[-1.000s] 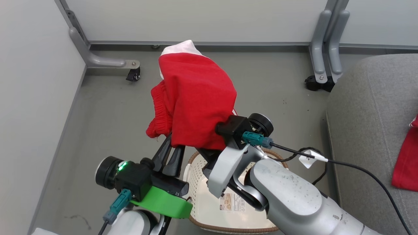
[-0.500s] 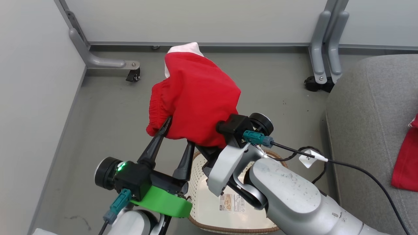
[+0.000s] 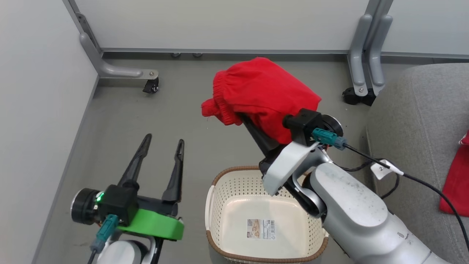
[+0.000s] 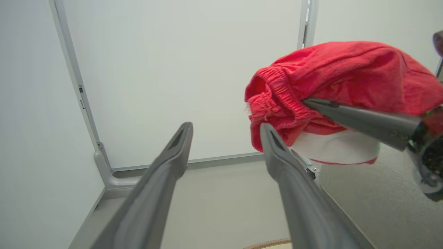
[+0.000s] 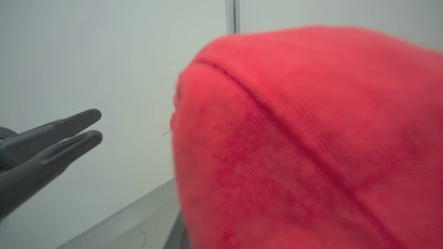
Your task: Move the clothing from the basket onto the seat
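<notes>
The left jaws, closed at the garment (image 3: 263, 91) a second ago, now stand wide and empty, drawn back left of the basket (image 3: 214, 205). The right jaws stay clenched in the garment, now carried rightward over the floor (image 3: 165, 110), nearer the seat (image 3: 414, 121).

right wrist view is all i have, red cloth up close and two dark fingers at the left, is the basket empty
Observer: Yes, the cream perforated plastic basket holds only its sticker.
Operator: whose fingers are those
Observer: They belong to the left gripper, open and holding nothing.
Operator: anything on the seat
Observer: A second red fabric garment lies on the grey upholstered seat, apart from the red elastic-edged garment draped over the right gripper.
</notes>
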